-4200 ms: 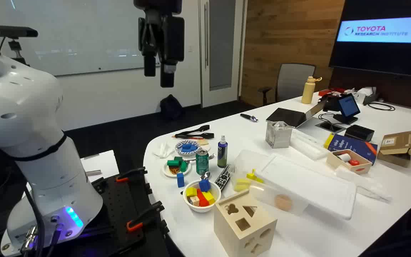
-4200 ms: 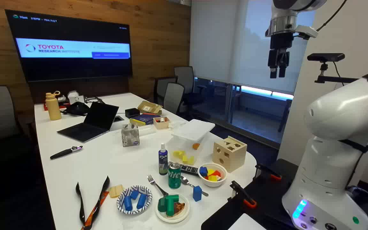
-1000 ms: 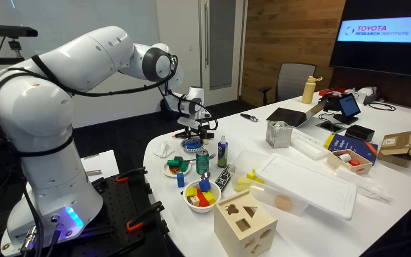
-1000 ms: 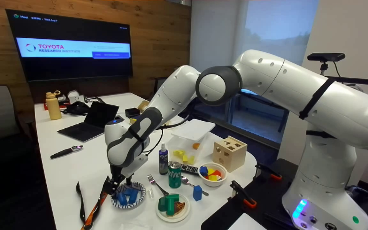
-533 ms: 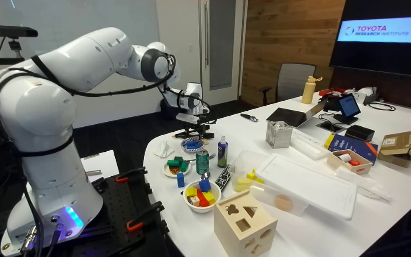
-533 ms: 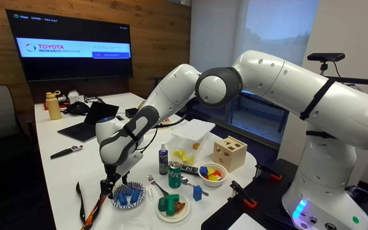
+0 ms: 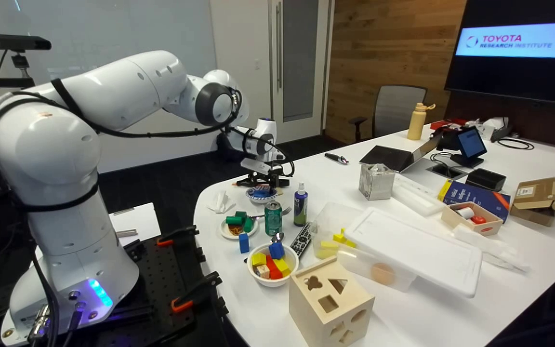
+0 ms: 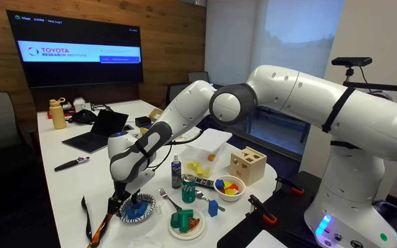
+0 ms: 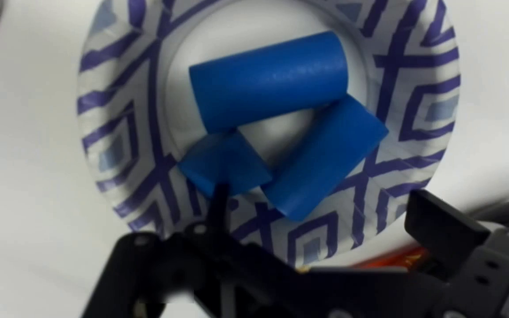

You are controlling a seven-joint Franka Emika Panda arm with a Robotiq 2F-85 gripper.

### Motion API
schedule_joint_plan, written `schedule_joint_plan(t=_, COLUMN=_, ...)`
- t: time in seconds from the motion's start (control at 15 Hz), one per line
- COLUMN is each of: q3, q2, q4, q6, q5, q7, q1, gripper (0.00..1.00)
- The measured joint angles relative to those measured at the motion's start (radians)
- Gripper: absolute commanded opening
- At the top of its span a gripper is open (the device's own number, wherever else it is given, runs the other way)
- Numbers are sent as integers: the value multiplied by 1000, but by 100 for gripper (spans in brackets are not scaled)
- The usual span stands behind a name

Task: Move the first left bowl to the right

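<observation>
A round, paper-like white bowl (image 9: 413, 154) with a blue geometric pattern is seen on the white table (image 8: 64, 187), beside black-and-orange tongs (image 8: 100, 229). Three blue blocks (image 9: 272, 81) are held in it, two of them rounded. Its rim is straddled by the black two-fingered gripper (image 9: 325, 203) — the fingers (image 9: 440, 225) are spread wide, one inside, one outside — and nothing is gripped; whether the angular block (image 9: 242, 157) is touched cannot be told.
</observation>
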Motion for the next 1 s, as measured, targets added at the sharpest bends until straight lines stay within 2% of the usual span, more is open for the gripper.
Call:
schedule_joint_plan(t=0.4, q3=-5, q2=9, q4=23, q6=-45, q5=1, q7=13, q1=-1, gripper=100)
schedule_joint_plan(t=1.0, q3=-10, q2=9, q4=18, q6=-64, q5=1, q7=102, q1=-19, gripper=100)
